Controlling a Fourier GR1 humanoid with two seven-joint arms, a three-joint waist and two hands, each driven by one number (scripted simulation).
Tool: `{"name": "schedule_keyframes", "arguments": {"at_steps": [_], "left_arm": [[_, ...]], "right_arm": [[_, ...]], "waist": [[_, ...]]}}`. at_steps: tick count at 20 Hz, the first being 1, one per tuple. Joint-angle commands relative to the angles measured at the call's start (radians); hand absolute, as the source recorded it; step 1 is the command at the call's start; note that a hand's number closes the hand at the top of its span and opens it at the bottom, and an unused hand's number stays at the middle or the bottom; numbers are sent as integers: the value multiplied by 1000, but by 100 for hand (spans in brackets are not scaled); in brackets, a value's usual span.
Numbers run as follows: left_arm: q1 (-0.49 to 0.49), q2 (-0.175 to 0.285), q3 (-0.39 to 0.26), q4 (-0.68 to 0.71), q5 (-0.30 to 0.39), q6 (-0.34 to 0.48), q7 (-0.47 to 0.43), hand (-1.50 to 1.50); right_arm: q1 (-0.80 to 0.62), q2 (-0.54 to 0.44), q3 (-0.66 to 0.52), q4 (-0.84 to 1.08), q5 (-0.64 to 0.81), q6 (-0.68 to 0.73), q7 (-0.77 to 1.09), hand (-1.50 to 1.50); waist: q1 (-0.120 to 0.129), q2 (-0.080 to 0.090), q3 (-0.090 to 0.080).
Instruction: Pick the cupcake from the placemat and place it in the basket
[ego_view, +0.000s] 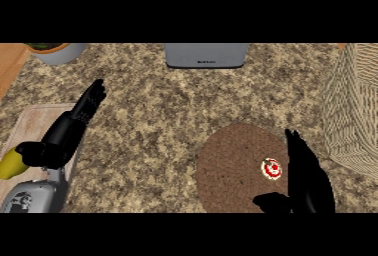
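Note:
The cupcake shows as a small red and white round on the right part of the brown round placemat. My right hand stands just right of it, fingers straight and pointing away from me, the thumb low at the mat's near edge; the hand is open and does not cover the cupcake. The woven basket fills the right edge of the view. At the left, my left hand rests open above the counter, fingers straight.
A pale cutting board lies at the left under the left forearm, with a yellow object at its near edge. A grey appliance and a grey plant pot stand along the far edge.

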Motion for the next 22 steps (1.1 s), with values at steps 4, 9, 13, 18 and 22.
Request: {"name": "schedule_keyframes", "arguments": {"at_steps": [4,9,13,18,22], "left_arm": [[-2,-38,-5,25,-42,6,-2,0],[-9,-52,-9,-38,-49,9,44,0],[-4,-11,51,45,-14,-51,-43,0],[-19,-38,37,109,-70,-19,-94,0],[52,-50,2,-96,-57,-32,39,0]], "right_arm": [[-58,45,-13,129,32,-54,-8,-150],[-15,2,-63,126,-22,-17,-47,-150],[-48,10,-92,285,-4,-96,-96,-150],[-54,-15,-128,199,-73,19,-85,-150],[-18,28,-90,263,-72,-46,-117,-150]], "waist": [[0,0,0],[-1,0,0],[0,1,0],[-2,0,0],[2,-1,0]]}}
